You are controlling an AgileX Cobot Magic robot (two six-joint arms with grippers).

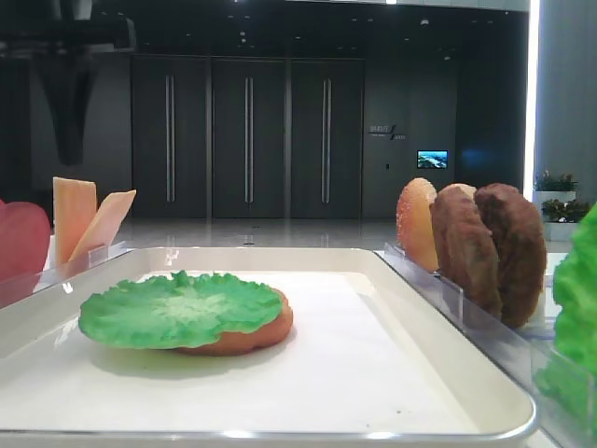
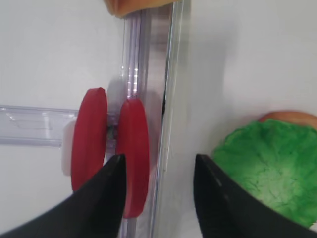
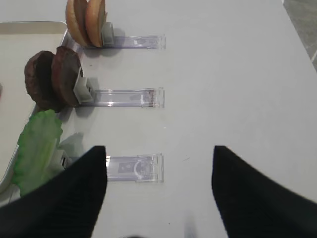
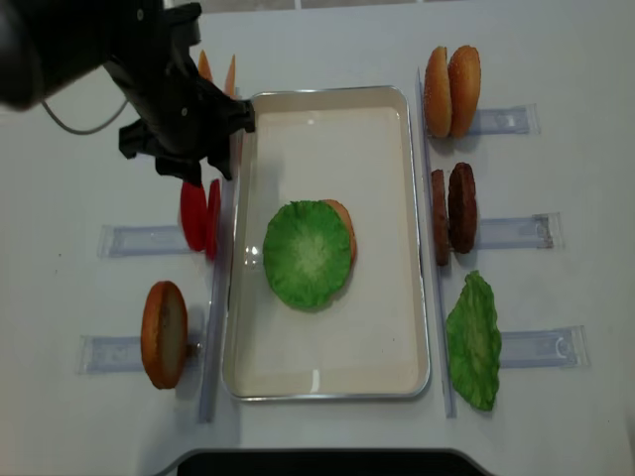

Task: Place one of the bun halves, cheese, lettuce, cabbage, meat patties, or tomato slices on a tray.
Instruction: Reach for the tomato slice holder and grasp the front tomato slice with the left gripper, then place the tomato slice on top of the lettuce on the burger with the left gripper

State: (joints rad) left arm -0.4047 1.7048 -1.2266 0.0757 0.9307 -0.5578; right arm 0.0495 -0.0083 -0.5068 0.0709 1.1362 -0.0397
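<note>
I count two tomato slices standing on edge in a clear holder rack just left of the tray. My left gripper hangs over them with its fingers partly open and nothing between them; the nearer slice sits just in front of my left finger, with the tray rim running between the fingers.

On the tray I count one lettuce leaf lying flat, and one plain bun half under it, showing only at the leaf's edge. These two are the only pieces on the tray.

Left of the tray, two cheese slices lean upright beyond the tomatoes, and one more bun half stands alone in a rack on the near side.

Right of the tray I count three racks. The far one holds two bun halves, the middle one holds two meat patties, and the near one holds one ruffled green leaf.

My right gripper is over the bare table, its dark fingers far apart and empty, with the near right-hand rack between them.

As for writing, a small sign on the dark back wall is too small to read, and I can make out no label on any rack.
</note>
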